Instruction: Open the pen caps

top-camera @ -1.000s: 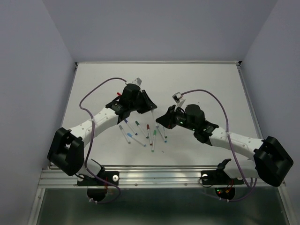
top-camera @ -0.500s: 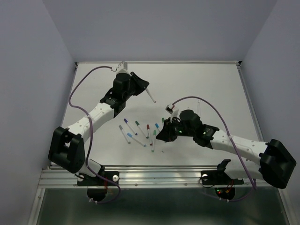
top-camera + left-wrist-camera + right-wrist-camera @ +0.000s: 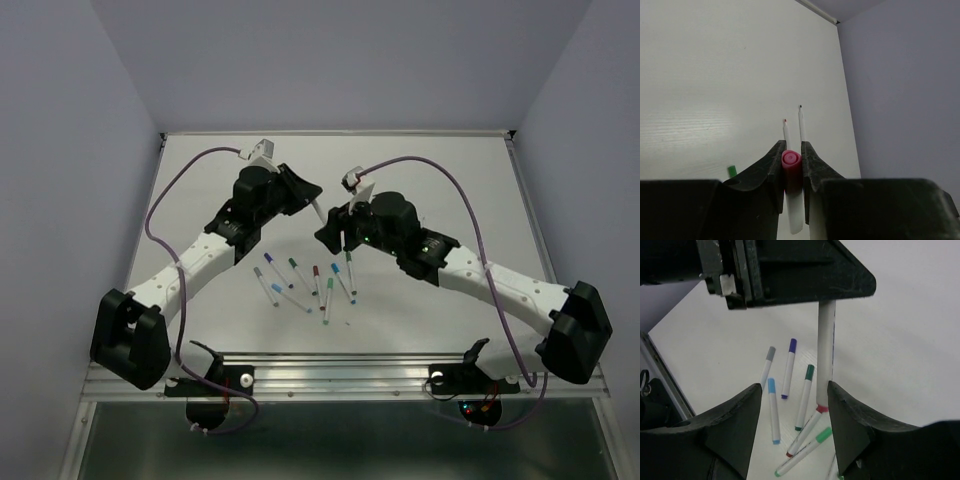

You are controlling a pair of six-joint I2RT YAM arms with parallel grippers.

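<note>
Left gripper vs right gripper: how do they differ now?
Left gripper is shut on a white pen, pink end toward its camera; right gripper is open, holding nothing. Left holds the pen aloft; the right's fingers straddle its lower end, contact unclear. Both hover above the loose pens.

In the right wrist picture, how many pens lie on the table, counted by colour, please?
Grey pen: 1
Purple pen: 1
Light blue pen: 1
Dark green pen: 1
Light green pen: 1
Red pen: 1
Total: at least 7, with one partly hidden by the right finger, not counting the held pen in the left claw.
</note>
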